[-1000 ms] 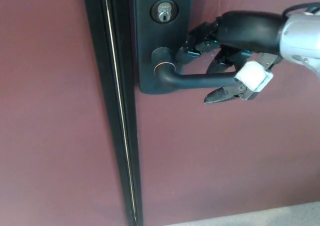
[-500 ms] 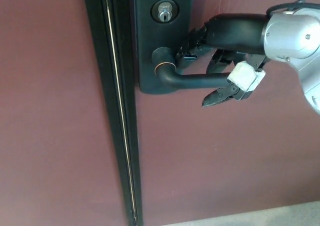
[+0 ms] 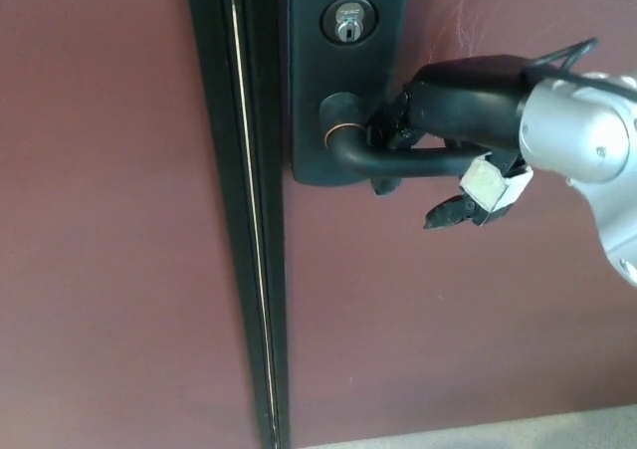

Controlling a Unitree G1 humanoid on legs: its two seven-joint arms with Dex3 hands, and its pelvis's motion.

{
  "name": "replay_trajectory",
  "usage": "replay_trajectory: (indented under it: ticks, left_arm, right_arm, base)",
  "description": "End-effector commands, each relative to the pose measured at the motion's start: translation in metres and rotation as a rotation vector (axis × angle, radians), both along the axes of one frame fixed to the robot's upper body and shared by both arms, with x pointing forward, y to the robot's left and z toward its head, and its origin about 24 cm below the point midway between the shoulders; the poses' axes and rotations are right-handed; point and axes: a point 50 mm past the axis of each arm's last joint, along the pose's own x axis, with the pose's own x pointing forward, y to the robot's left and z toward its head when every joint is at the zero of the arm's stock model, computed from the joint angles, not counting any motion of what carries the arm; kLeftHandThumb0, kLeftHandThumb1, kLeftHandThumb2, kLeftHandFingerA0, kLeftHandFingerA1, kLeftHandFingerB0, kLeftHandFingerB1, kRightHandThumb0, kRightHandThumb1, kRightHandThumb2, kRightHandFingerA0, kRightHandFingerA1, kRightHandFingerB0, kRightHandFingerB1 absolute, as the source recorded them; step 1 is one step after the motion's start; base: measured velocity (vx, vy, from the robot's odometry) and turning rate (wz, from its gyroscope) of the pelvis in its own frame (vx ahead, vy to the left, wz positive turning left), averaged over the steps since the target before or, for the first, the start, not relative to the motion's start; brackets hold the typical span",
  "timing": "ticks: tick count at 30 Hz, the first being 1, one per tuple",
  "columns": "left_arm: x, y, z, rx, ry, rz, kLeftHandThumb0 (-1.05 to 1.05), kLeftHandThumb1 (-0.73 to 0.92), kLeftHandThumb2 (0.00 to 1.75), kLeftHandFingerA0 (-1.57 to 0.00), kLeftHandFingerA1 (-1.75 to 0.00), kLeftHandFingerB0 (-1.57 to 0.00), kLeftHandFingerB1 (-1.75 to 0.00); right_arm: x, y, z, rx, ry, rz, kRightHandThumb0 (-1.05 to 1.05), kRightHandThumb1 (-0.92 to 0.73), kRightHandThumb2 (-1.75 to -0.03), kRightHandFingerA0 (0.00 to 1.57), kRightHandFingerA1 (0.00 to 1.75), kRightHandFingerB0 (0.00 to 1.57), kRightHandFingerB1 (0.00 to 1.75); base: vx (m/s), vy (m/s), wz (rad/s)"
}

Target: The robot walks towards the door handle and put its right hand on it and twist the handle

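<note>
below the keyhole [image 3: 347,22], right hand [image 3: 438,135] grips door handle [image 3: 398,160].

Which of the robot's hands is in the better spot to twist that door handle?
The right. The right hand is at the lever handle, with fingers wrapped around the bar. The left hand is not in view.
</note>
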Motion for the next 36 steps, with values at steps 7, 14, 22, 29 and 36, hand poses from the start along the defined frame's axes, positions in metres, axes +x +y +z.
replay_trajectory:
  ticks: [7, 14, 22, 29, 36]
  left_arm:
    - [0.0, 0.003, 0.002, 0.001, 0.002, -0.008, -0.13, 0.66, 0.59, -0.64, -0.47, -0.49, -0.4]
    - [-0.002, 0.002, 0.001, -0.005, 0.005, -0.009, -0.13, 0.66, 0.59, -0.64, -0.47, -0.49, -0.4]
    - [-0.014, 0.002, -0.003, -0.002, 0.035, 0.002, -0.13, 0.66, 0.59, -0.63, -0.47, -0.48, -0.4]
    - [-0.007, 0.004, 0.0, 0.003, 0.015, 0.007, -0.13, 0.66, 0.59, -0.65, -0.47, -0.48, -0.4]
    - [-0.005, 0.005, 0.001, 0.014, 0.019, 0.003, -0.13, 0.66, 0.59, -0.65, -0.47, -0.49, -0.4]
  right_arm:
    - [0.001, 0.003, -0.001, 0.074, -0.149, 0.052, -0.1, -0.54, -0.53, 0.74, 1.66, 0.75, 1.19]
    - [0.002, 0.002, 0.0, 0.158, -0.051, 0.041, -0.56, -0.57, -0.57, 0.38, 0.39, 0.3, 0.32]
    - [-0.007, 0.005, 0.003, 0.196, 0.116, 0.086, -0.81, -0.5, -0.92, 0.0, 0.13, 0.06, 0.18]
    - [-0.008, 0.005, 0.015, 0.206, 0.141, 0.088, -0.91, -0.56, -0.94, 0.0, 0.0, 0.02, 0.07]
    - [-0.009, 0.002, 0.026, 0.214, 0.174, 0.082, -0.91, -0.55, -0.94, 0.0, 0.0, 0.0, 0.05]
  base:
    - [0.0, 0.0, 0.0]
    - [0.0, 0.0, 0.0]
    - [0.0, 0.0, 0.0]
    - [0.0, 0.0, 0.0]
    - [0.0, 0.0, 0.0]
